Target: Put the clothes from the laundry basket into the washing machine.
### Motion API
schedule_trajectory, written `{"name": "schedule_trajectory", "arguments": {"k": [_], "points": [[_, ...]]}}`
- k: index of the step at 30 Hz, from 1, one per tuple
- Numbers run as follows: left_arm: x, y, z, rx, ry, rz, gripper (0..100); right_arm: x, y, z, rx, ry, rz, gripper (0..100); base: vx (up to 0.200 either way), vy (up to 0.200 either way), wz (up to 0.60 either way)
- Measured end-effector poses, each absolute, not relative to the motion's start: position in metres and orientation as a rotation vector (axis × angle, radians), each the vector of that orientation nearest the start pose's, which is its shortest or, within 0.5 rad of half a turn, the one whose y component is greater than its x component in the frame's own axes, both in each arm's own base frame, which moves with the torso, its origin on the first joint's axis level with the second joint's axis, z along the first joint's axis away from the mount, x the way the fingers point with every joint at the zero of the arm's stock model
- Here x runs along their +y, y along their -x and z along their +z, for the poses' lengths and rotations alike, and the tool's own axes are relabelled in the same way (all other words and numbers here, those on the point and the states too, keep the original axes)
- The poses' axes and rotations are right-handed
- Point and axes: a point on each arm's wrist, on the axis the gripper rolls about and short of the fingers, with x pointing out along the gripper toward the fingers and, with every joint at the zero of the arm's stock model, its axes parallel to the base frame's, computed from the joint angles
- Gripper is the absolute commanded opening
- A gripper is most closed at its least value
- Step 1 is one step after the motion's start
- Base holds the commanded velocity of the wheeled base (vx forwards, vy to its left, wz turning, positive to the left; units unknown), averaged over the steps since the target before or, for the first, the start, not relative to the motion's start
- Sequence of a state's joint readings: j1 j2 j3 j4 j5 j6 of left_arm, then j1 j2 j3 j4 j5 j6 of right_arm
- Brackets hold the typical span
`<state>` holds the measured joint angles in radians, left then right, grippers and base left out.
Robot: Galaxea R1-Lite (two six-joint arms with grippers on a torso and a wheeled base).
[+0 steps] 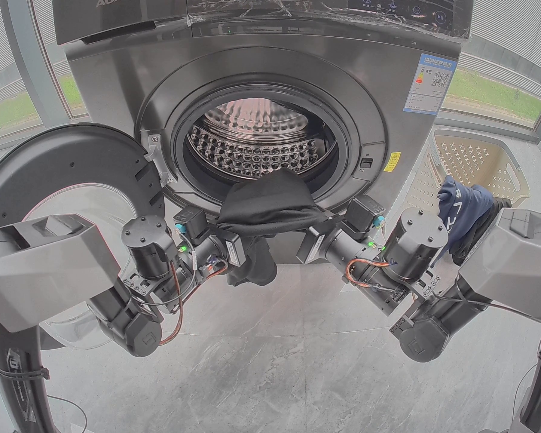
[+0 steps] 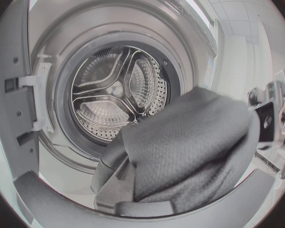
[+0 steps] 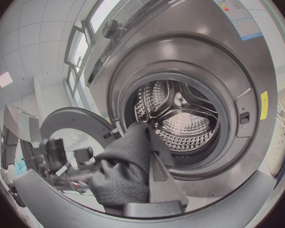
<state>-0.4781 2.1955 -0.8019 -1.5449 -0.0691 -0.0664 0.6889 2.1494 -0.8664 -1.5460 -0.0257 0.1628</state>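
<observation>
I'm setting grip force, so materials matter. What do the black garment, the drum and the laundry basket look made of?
The black garment looks like matte knit fabric, perhaps synthetic mesh: a fine pitted texture shows close up. The drum looks like polished metal, probably stainless steel: bright glints, punched holes. The laundry basket seems beige moulded plastic: a perforated wall.

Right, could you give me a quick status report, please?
Left gripper, right gripper shut on black garment, draped over drum mouth. Blue garment on laundry basket. Door open.
</observation>
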Motion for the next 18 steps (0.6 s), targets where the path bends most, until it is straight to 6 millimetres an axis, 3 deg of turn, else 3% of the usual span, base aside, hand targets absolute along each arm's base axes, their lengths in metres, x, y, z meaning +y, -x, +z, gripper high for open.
{"name": "schedule_trajectory", "arguments": {"k": [7, 14, 15, 18], "points": [[-0.171, -0.313, 0.118, -0.136, 0.100, -0.569, 0, 0.243, -0.305, 0.108, -0.136, -0.228, 0.660, 0, 0.000, 0.000, 0.00], [-0.163, -0.290, 0.134, -0.141, 0.115, -0.580, 0, 0.255, -0.299, 0.095, -0.103, -0.211, 0.690, 0, 0.000, 0.000, 0.00], [-0.162, -0.289, 0.135, -0.143, 0.120, -0.579, 0, 0.256, -0.298, 0.094, -0.102, -0.211, 0.694, 100, 0.000, 0.000, 0.00], [-0.162, -0.286, 0.141, -0.161, 0.131, -0.570, 0, 0.257, -0.295, 0.095, -0.095, -0.216, 0.701, 100, 0.000, 0.000, 0.00]]}}
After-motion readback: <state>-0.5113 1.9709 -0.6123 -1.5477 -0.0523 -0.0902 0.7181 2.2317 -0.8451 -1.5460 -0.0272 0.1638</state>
